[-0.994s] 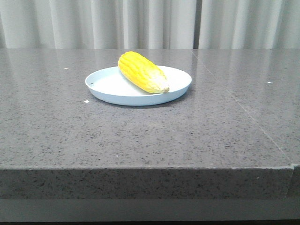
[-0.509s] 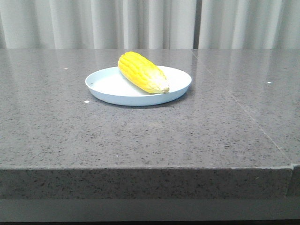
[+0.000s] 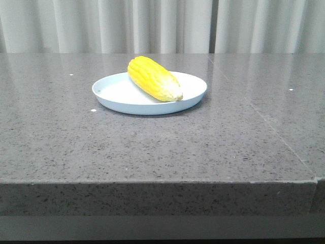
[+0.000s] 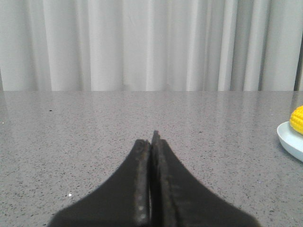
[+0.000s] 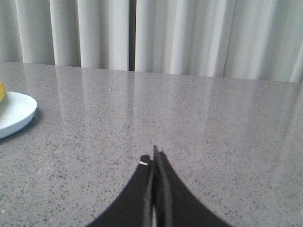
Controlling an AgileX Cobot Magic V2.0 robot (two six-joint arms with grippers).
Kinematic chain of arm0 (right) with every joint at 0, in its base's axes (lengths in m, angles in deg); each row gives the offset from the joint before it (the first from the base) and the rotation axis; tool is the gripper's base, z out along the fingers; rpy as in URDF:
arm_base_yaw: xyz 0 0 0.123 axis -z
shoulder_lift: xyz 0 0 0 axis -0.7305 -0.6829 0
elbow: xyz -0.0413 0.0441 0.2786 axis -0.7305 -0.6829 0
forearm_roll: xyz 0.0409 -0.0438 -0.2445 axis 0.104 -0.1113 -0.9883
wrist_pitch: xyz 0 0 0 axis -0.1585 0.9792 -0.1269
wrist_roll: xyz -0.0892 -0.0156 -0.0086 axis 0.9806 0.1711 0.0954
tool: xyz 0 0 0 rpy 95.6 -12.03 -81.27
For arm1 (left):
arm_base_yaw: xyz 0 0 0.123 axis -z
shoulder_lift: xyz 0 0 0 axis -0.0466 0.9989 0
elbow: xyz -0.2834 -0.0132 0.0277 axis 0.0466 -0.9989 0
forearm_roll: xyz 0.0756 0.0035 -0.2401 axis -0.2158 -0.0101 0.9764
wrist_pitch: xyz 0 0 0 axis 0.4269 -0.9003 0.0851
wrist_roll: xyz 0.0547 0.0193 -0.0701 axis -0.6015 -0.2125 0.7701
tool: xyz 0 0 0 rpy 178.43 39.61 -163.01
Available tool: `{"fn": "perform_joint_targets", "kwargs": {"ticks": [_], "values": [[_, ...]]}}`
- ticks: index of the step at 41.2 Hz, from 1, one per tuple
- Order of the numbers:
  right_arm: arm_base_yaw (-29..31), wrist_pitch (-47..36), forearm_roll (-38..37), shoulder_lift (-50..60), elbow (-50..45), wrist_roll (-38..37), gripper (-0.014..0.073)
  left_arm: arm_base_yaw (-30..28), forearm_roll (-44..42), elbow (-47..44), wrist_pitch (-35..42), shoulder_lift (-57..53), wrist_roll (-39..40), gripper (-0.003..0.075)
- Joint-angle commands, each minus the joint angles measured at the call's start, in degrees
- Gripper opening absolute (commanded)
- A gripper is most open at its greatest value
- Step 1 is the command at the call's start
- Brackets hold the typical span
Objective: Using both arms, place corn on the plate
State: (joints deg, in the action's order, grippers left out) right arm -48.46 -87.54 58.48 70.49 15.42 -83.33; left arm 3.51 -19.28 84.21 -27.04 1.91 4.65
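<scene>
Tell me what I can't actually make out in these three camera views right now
- Front view: neither arm shows. The corn hides part of the plate floor beneath it.
- Left wrist view: corn and plate are cut off by the frame edge. The left pincer is shut, blurred near the lens.
- Right wrist view: only a slice of plate shows. The right pincer is shut.

staged test bench: grey stone table (image 3: pixel 152 152), plain white curtain (image 3: pixel 101 25).

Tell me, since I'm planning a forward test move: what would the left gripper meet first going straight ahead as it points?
Probably nothing nearby. The left gripper, shut and empty, points over bare table toward the curtain. The plate with the corn sits well off to the side.
</scene>
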Motion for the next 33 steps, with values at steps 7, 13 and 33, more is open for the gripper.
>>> {"fn": "perform_joint_targets", "kwargs": {"ticks": [7,13,33], "values": [[0.3,-6.7,0.1,0.9,0.6,0.1,-0.007,0.4,0.6,-1.3,4.5,-0.9,0.0,-0.002],[0.3,-7.8,0.1,1.1,0.6,0.0,-0.007,0.4,0.6,-1.3,4.5,-0.9,0.0,-0.002],[1.5,-8.1,2.6,1.1,0.6,-1.0,-0.007,0.4,0.6,-1.3,4.5,-0.9,0.0,-0.002]]}}
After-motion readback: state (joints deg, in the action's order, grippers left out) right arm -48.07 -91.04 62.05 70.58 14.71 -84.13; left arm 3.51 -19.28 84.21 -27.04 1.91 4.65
